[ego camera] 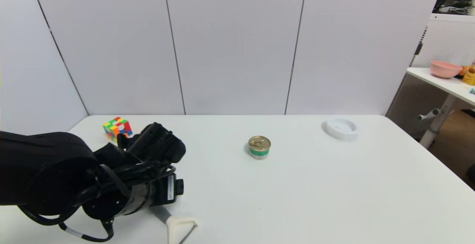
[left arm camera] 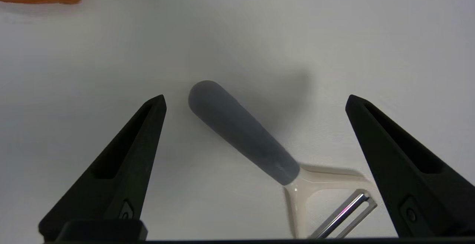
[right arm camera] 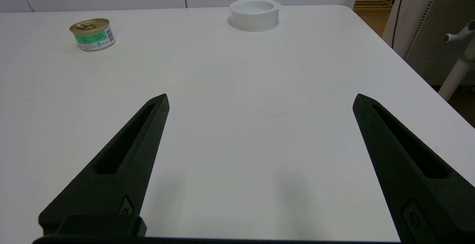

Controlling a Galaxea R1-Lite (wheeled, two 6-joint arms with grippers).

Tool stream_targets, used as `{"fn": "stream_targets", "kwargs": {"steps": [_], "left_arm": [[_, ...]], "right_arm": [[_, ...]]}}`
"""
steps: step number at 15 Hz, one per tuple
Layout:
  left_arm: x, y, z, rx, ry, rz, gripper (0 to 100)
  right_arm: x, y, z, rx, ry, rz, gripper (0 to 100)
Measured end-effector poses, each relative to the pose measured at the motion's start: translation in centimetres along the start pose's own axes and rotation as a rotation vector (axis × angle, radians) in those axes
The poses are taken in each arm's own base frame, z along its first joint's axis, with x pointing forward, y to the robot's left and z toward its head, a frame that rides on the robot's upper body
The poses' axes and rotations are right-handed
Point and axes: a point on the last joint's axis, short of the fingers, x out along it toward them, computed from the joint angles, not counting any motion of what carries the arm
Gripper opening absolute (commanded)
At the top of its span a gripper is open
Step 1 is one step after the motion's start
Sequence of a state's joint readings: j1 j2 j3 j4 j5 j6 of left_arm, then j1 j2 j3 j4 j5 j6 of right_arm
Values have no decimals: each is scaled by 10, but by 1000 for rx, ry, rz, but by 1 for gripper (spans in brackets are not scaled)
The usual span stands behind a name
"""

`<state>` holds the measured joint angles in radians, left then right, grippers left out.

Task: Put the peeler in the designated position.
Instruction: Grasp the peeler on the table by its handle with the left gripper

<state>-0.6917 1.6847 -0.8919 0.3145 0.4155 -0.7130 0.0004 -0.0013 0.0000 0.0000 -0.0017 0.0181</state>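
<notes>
Near the table's (ego camera: 297,199) front-left edge, the peeler (left arm camera: 241,132) lies flat between the left gripper's (left arm camera: 256,101) spread fingers, ungrasped. Grasp, carry and placement all remain. Right gripper (right arm camera: 259,99) idles, fingers apart.

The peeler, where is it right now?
The peeler lies flat on the white table at its near edge on the robot's left, under the open left gripper, untouched between the fingers.

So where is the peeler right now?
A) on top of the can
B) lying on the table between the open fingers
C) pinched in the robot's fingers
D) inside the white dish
B: the peeler lies flat on the white table, with the left gripper open and apart from it.
</notes>
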Motion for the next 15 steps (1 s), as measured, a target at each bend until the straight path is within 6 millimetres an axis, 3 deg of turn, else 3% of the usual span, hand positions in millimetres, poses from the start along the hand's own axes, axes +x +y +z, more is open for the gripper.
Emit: {"fn": "stream_targets", "kwargs": {"steps": [5, 15], "left_arm": [[0, -15, -13, -55, -5, 105, 100], [10, -22, -30, -166, 27, 190, 100]], "right_arm": [[0, 0, 0, 0, 0, 0, 100], [0, 0, 0, 0, 0, 0, 100]]}}
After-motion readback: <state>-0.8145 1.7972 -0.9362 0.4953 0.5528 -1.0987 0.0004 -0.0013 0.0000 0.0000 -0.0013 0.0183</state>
